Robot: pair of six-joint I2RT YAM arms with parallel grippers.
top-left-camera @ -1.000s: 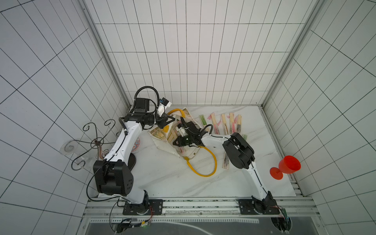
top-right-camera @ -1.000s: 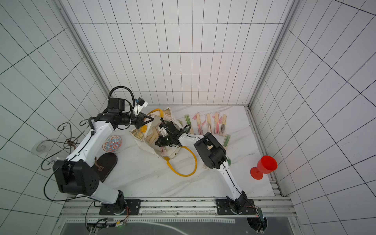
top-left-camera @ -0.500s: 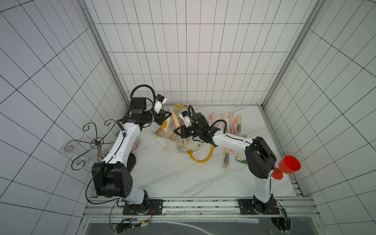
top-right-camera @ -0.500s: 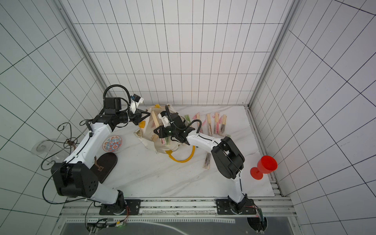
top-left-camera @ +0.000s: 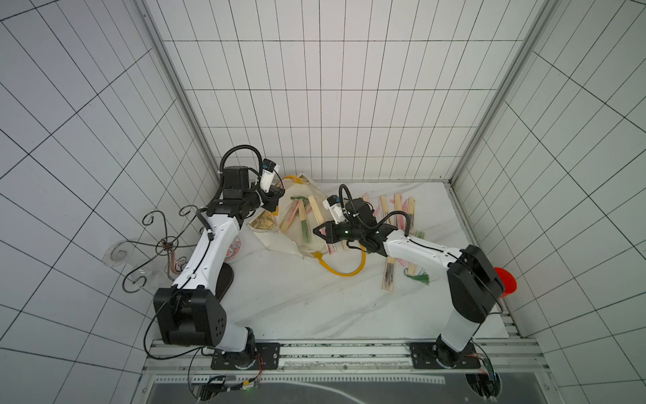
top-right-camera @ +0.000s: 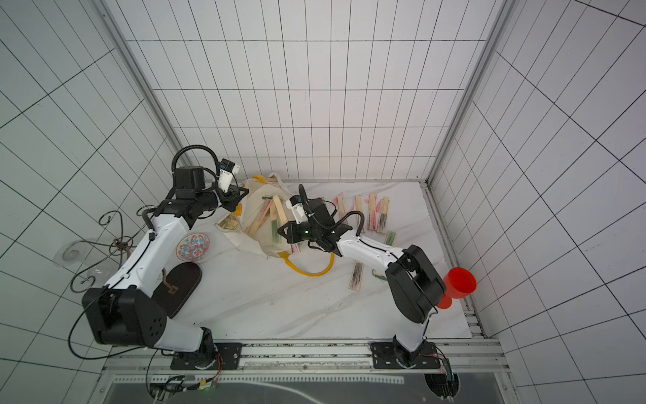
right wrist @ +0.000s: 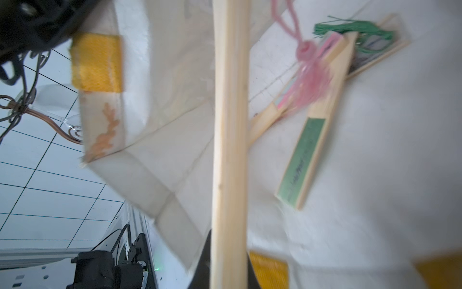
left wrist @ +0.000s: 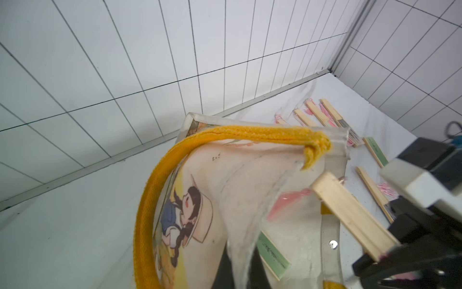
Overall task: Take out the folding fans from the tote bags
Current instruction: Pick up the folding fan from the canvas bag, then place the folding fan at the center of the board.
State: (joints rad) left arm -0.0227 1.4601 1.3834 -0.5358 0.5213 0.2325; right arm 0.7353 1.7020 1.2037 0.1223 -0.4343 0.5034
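**Fan lifted from the bag.** Your left gripper [top-left-camera: 277,197] is clenched on the far-left rim of the tote bag [top-left-camera: 299,245], beside a yellow handle patch, and holds the mouth up off the white marble surface [top-left-camera: 297,307]. The bag is rumpled cream-white canvas, lying at the far left-centre of the surface. One mustard-yellow handle [top-left-camera: 344,274] loops out on the near side. The other arches over the lifted rim in the left wrist view, above a printed cartoon figure [left wrist: 187,207] in a hat.

Your right gripper [top-left-camera: 320,233] is closed around a folding fan [top-left-camera: 316,211] partway along its length. It is a slim closed stick of pale bamboo slats that points from the gripper toward the far wall, over the open bag. In the right wrist view this fan runs straight up the middle of the frame, slightly blurred.

Inside the bag you can see more closed fans lying crossed on the canvas. There is a green-fold fan [right wrist: 305,160], a pink-fold one with a pink tassel [right wrist: 310,82], and a third under a green tassel [right wrist: 350,27].

To the right of the bag, a row of fans [top-left-camera: 398,206] with pink folds lies side by side at the far edge of the surface. Nearer you, a dark-inked fan [top-left-camera: 389,278] lies beside another green tassel [top-left-camera: 417,278]. A red cup [top-right-camera: 459,283] stands at the right edge.
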